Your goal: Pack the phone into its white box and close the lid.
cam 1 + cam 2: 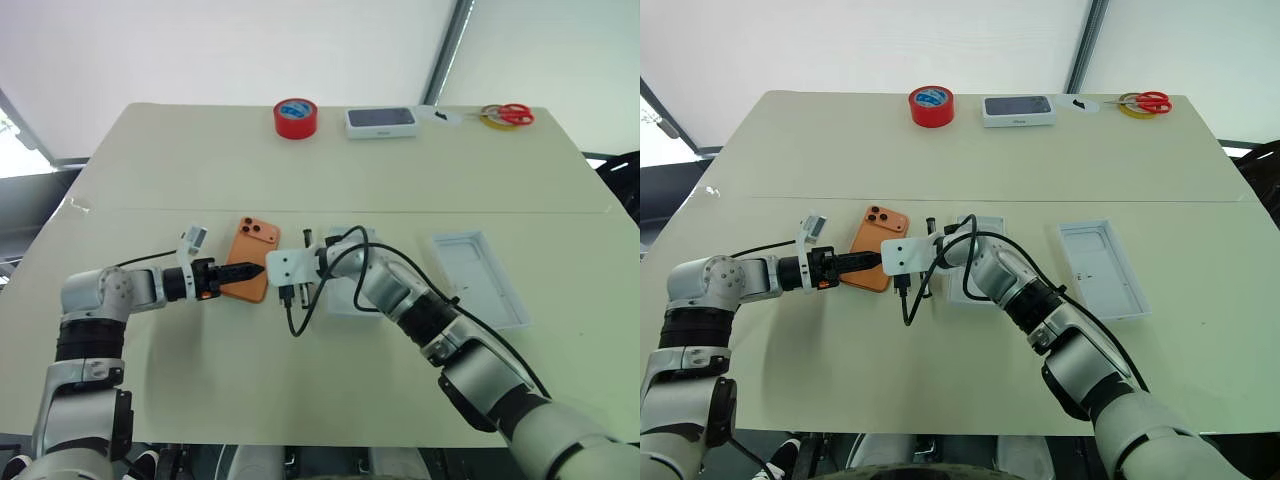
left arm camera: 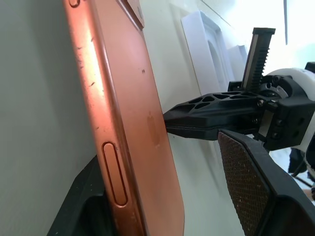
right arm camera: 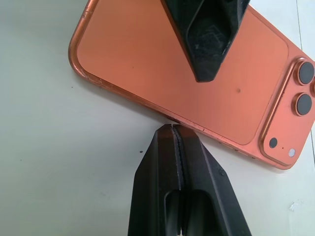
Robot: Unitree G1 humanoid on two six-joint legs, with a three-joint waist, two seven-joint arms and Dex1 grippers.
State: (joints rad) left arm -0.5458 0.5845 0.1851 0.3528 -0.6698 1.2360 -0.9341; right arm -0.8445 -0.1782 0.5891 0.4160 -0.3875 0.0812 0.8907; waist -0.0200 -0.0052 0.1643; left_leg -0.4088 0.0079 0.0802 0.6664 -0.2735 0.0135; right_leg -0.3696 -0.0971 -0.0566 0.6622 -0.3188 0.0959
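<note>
Pressed-together right gripper (image 3: 173, 135) fingertips are touching my slim orange smartphone's (image 1: 250, 258) long edge on the table (image 1: 200, 170), while I'm seeing the left gripper (image 1: 255, 270) straddling it, not visibly pinching.

Two head views look forward and down from above the table (image 1: 320, 390), far edge and white wall at top; both share the whole tabletop, the right eye view shifted slightly sideways. Left wrist view sits very close, low to the surface, looking along the phone (image 2: 130, 123) edge-on toward the right gripper (image 2: 170, 129). Right wrist view looks steeply down from close range onto the phone's back, with a left gripper finger (image 3: 209, 34) entering opposite. Both wrist views share the phone and the tabletop patch around it.
</note>
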